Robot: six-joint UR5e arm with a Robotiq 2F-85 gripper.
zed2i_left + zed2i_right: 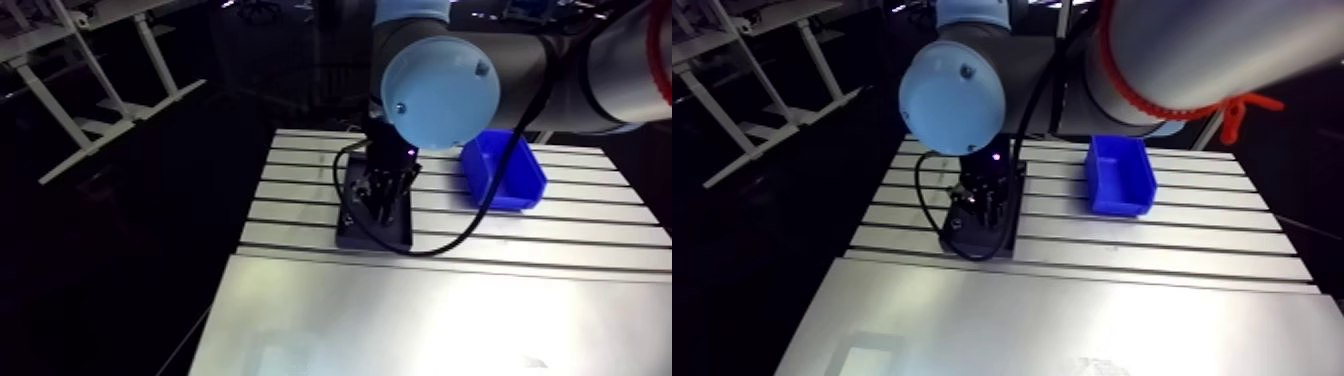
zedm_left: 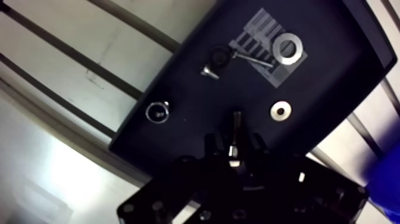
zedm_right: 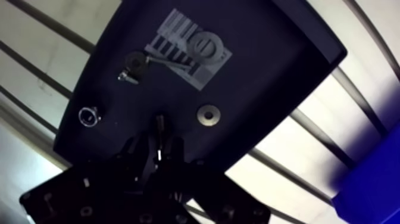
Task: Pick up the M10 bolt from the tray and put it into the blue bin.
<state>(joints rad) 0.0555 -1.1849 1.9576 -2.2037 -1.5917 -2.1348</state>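
In the wrist view a dark tray lies on the slotted table under my gripper. The fingers are pressed together on a dark bolt. Its shaft sticks out ahead of the fingertips, over the tray's near part. Whether the bolt touches the tray floor I cannot tell. In the arm view the gripper hangs over the tray. The blue bin stands on the table to the tray's right, apart from it.
Other parts lie on the tray: a large washer, a small washer, a thin screw, a black round part and a round silver part. A smooth metal plate covers the table's front.
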